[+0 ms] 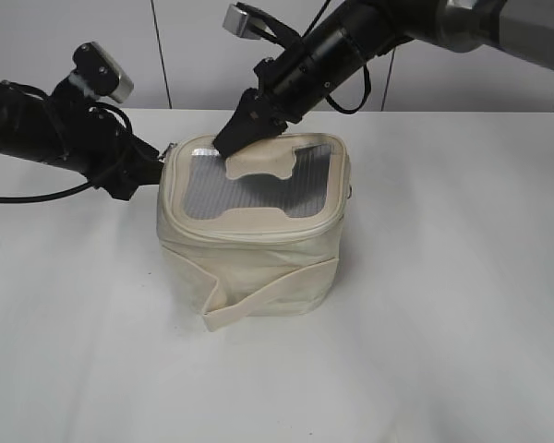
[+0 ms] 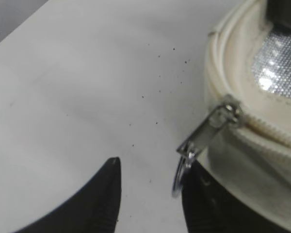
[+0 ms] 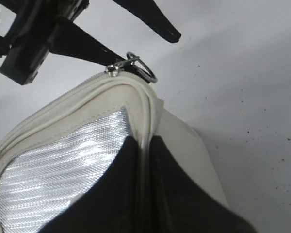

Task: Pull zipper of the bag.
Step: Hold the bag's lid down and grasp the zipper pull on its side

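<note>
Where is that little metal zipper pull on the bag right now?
The zipper pull hangs off the bag's back-left top corner, its ring dangling between the open fingers of the left gripper, seen closest in the left wrist view.

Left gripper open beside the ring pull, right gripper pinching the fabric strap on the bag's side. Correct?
Not quite. The right gripper pinches the rim of the bag at its top edge, not the strap; the right wrist view shows this. The left gripper is open beside the ring pull.
</note>
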